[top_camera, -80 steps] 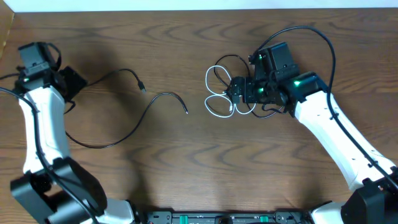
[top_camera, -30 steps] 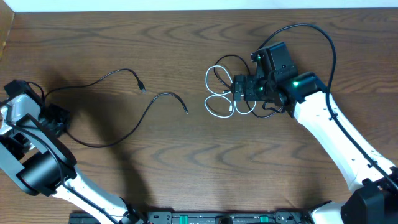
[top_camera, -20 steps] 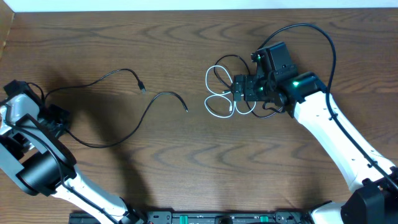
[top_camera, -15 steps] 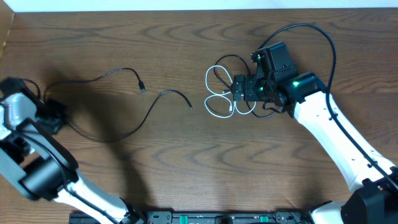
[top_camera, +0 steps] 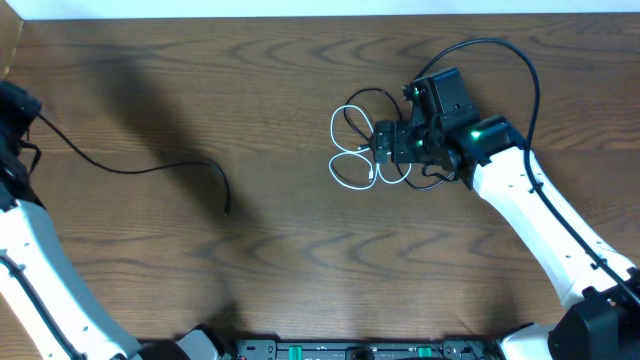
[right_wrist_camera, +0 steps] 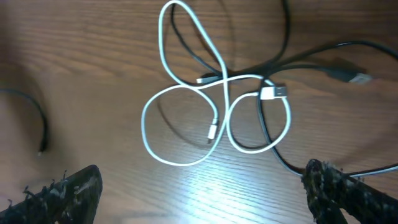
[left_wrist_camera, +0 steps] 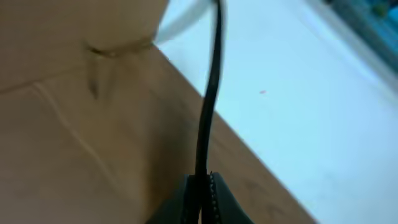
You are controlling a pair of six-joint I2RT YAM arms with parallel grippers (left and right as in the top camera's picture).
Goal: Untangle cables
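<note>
A black cable [top_camera: 130, 170] stretches from my left gripper [top_camera: 20, 110] at the table's far left edge across to a free end near the left middle. In the left wrist view that gripper [left_wrist_camera: 202, 182] is shut on this black cable [left_wrist_camera: 208, 106], which runs taut up and away from the jaws. The white cable [top_camera: 345, 170] lies in loops right of centre, tangled with a second black cable [top_camera: 368, 92]. My right gripper [top_camera: 383, 150] hovers open right over that tangle. Its wrist view shows the white cable [right_wrist_camera: 186, 106] and the black cable [right_wrist_camera: 339, 67] lying just beyond my spread fingers [right_wrist_camera: 62, 193].
A brown cardboard box [left_wrist_camera: 62, 50] stands off the table's left corner, beside a pale surface [left_wrist_camera: 323, 93]. The table's far edge [top_camera: 300, 14] runs along the top. The right arm's thick black wire [top_camera: 500, 45] arches above the right gripper.
My left arm has swung away to the far left with the black cable, dragging it along; its free end slid left across the table. The right gripper and the tangle have not moved.
</note>
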